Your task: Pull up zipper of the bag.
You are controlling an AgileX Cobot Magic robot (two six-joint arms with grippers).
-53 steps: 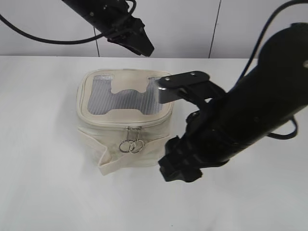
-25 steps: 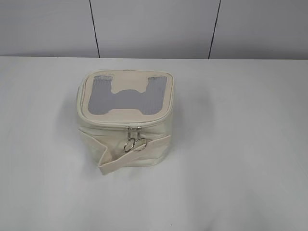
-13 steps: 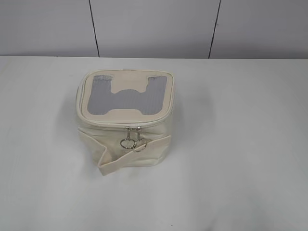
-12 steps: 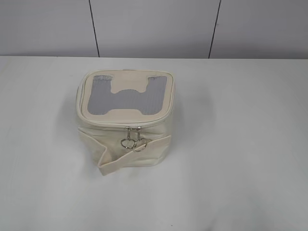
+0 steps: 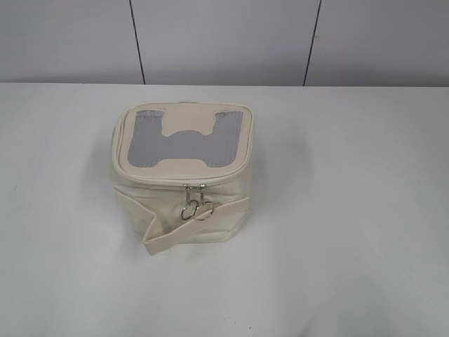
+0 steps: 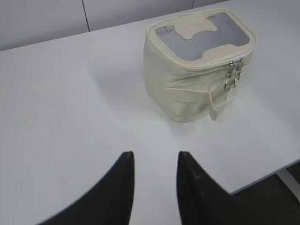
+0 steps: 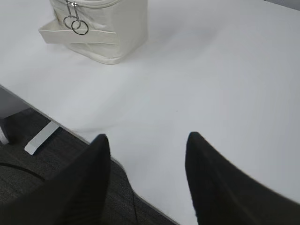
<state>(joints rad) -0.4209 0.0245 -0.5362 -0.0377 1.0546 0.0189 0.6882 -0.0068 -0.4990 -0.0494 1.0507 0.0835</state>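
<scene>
The cream bag (image 5: 184,175) stands on the white table, its lid with the grey mesh window and H-shaped patch facing up. The zipper (image 5: 184,184) runs round the lid edge, and its two silver ring pulls (image 5: 195,208) hang together at the front, above the flat strap (image 5: 189,221). The bag also shows in the left wrist view (image 6: 199,61) and in the right wrist view (image 7: 101,26). My left gripper (image 6: 154,157) is open and empty, well short of the bag. My right gripper (image 7: 147,138) is open and empty over the table's front edge. Neither gripper shows in the exterior view.
The white table (image 5: 351,210) surrounds the bag. Its front edge (image 7: 61,124) drops to a dark floor in the right wrist view. A grey panelled wall (image 5: 224,38) stands behind the table.
Both arms have drawn back out of the exterior view since about two seconds ago. The ring pulls have swung slightly; the bag has not moved.
</scene>
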